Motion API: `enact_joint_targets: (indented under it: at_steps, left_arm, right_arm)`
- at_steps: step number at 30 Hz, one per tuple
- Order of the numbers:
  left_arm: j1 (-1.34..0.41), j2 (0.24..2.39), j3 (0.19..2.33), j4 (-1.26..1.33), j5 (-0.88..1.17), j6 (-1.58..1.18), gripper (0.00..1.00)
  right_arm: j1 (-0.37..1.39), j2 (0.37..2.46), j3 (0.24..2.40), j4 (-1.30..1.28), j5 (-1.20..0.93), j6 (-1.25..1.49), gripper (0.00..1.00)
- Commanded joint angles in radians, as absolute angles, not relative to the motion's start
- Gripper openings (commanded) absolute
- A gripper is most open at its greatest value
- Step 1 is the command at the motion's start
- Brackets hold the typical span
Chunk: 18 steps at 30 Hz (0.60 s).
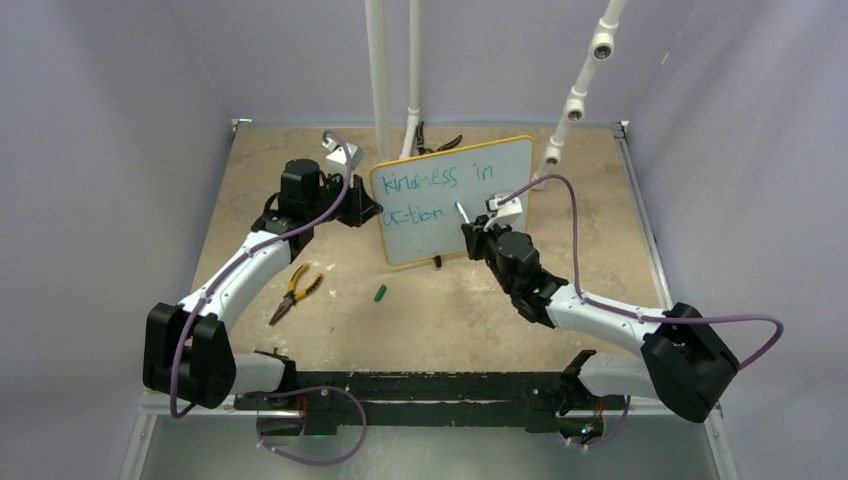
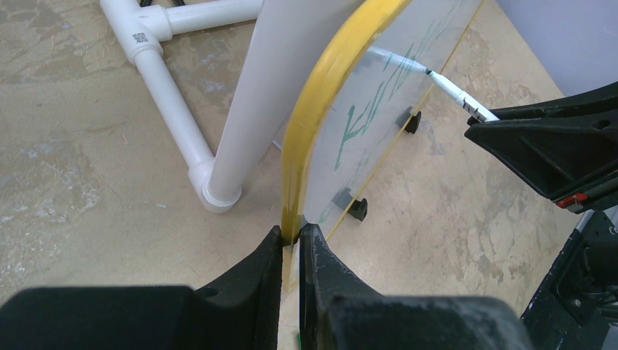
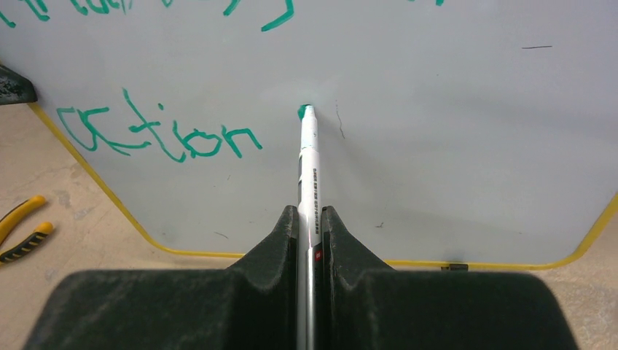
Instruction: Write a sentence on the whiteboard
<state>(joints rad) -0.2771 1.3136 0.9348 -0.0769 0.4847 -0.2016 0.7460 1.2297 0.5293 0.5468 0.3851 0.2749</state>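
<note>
The whiteboard point(image 1: 452, 215) stands upright mid-table, yellow-framed, on small black feet. The sentence point(image 1: 425, 183) on it reads "kindness in action" in teal, on two lines. My left gripper point(image 1: 371, 209) is shut on the board's left edge; in the left wrist view its jaws point(image 2: 291, 232) pinch the yellow frame point(image 2: 321, 95). My right gripper point(image 1: 471, 228) is shut on a white marker pen point(image 3: 309, 164). The pen's teal tip touches the whiteboard point(image 3: 452, 146) just right of the word "action" point(image 3: 160, 137). The left wrist view also shows the marker pen point(image 2: 455, 95).
Yellow-handled pliers point(image 1: 293, 292) and a small green cap point(image 1: 380, 293) lie on the table in front of the board. White PVC pipes point(image 1: 380, 80) rise behind it, with a floor joint point(image 2: 175, 109) near the left gripper. A dark tool point(image 1: 437, 144) lies behind the board.
</note>
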Motion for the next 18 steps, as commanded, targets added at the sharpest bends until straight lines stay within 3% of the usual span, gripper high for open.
enact_joint_targets:
  at_steps: [1,18]
  left_arm:
    - [-0.272,1.318,0.934,-0.055,0.423,-0.21,0.0]
    - [-0.272,1.315,0.934,-0.053,0.429,-0.212,0.0]
  right_arm:
    - [0.739,1.227,0.57,0.561,0.477,0.273,0.0]
    - [0.739,1.226,0.529,0.502,0.477,0.34,0.0]
